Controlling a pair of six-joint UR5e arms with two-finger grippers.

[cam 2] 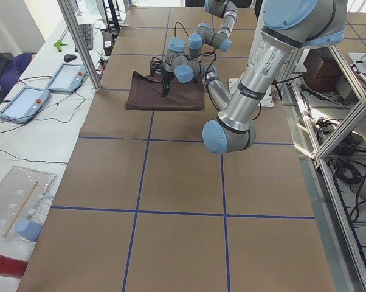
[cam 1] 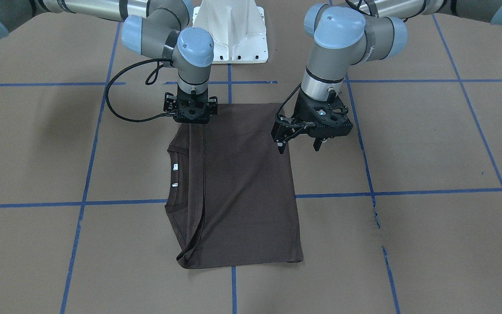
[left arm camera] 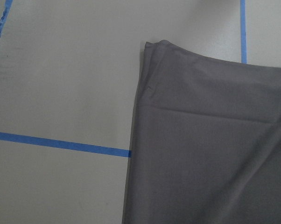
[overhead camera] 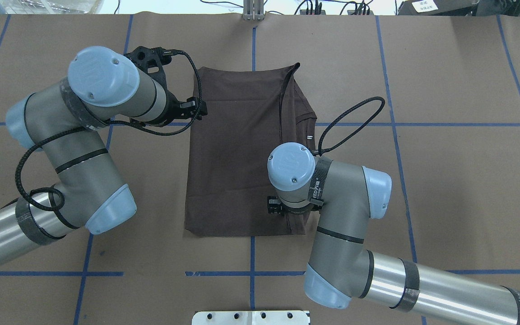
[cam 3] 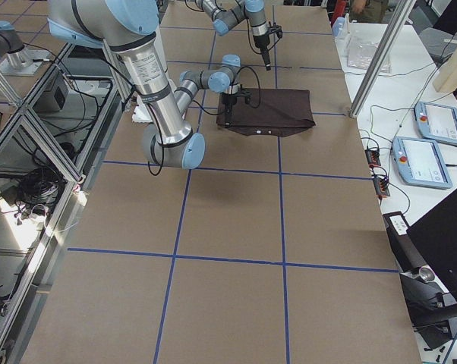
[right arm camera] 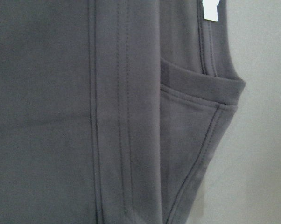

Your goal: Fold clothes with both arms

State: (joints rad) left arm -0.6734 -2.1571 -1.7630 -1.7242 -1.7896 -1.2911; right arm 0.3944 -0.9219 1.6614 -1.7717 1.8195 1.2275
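Left jaws: spread wide and empty, tips pointing down, held above the shirt's (cam 1: 242, 183) edge on my left side and clear of the cloth.
Right jaws: hidden under my own wrist in every view, so I cannot tell their width or whether they have cloth. They point straight down, low over the near part of the shirt on my right side, just short of the collar (right arm camera: 201, 88).
Shirt: flat on the table (cam 1: 429, 139) between my arms, already a neat rectangle with the sides turned in. A hemmed band (right arm camera: 110, 112) runs along it beside the collar and the white tag (cam 1: 175, 166).
Table: brown paper, blue tape lines (left arm camera: 61, 143). The shirt's far left corner (left arm camera: 152, 46) shows several stacked layers.
Risk, grip: I judge the worst case is catching only the top layer at either edge, because the turned-in side would then peel open on the lift.
Risk, timing: if one arm rises or travels ahead of the other, the fold lands skewed.
Risk, miss: my left jaws sit right at the edge, so closing slightly outboard takes paper, not cloth.
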